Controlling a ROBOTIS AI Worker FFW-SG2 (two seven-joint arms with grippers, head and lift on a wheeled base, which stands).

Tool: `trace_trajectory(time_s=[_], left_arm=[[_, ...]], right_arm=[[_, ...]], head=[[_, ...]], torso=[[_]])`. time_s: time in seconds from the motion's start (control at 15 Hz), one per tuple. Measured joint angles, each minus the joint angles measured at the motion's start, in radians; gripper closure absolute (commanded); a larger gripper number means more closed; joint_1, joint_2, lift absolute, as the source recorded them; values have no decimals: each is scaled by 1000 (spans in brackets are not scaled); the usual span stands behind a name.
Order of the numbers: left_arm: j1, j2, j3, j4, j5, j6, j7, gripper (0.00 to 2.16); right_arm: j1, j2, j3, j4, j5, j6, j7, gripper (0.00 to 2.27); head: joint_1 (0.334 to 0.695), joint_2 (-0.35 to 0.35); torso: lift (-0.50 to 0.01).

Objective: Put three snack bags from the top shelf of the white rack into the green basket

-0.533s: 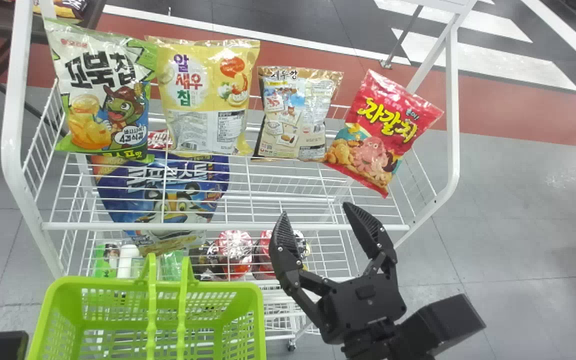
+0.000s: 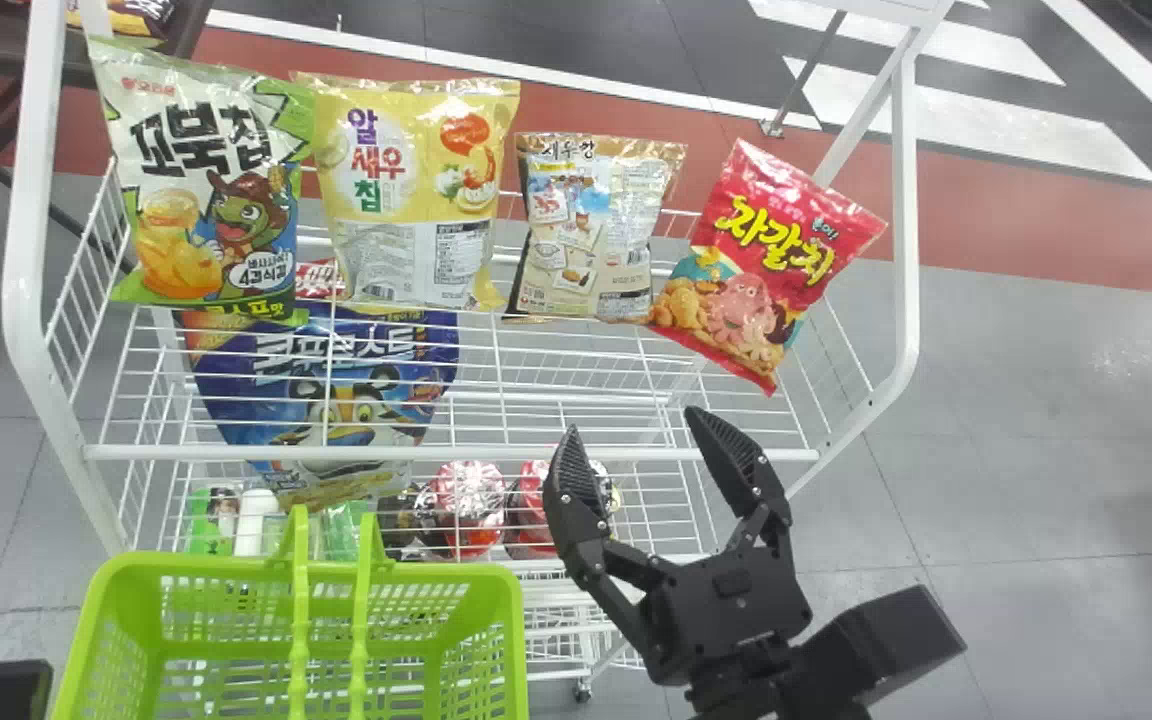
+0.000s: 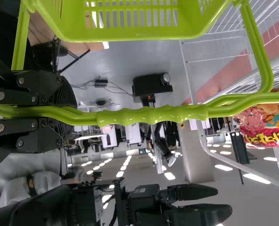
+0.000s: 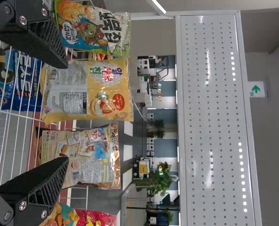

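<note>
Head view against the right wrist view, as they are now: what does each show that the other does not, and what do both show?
Head view: the green basket, red-wrapped packs on a lower level and a caster.

Right wrist view: the perforated face of a white panel, a green arrow sign and a leafy plant.

Both: the white rack, the turtle bag, yellow bag, brown bag, red bag, blue tiger bag and the right gripper, its fingers apart.
</note>
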Motion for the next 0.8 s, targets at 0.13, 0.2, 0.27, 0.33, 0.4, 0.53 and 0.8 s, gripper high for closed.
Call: trace_trajectory(time_s=[0.13, 0.2, 0.27, 0.33, 0.4, 0.53, 0.8], left_arm=[[2, 0, 2, 1, 3, -1, -3, 1541], [4, 0, 4, 0, 7, -5, -3, 1541], [5, 0, 6, 1, 11, -12, -3, 1541], [7, 0, 8, 1, 15, -19, 0, 1541], [7, 0, 9, 3, 16, -25, 4, 1541], [7, -1, 5, 4, 16, -33, 10, 1541], [6, -1, -3, 6, 15, -38, 13, 1541]], right_arm=[[-5, 0, 2, 6, 0, -6, 3, 124], [-7, 0, 2, 6, -1, -6, 4, 124], [-9, 0, 2, 8, -4, -6, 8, 124], [-22, 0, 0, 13, -16, -3, 24, 124], [-50, 0, -5, 22, -35, 22, 41, 124], [-134, 0, 5, 38, -49, 110, 47, 124], [-422, 11, 112, 134, -48, 389, 55, 124]], head=[[695, -350], [695, -350], [695, -350], [695, -350], [695, -350], [695, -339], [695, -210]], torso=[[0], [0], [0], [0], [0], [0], [0]])
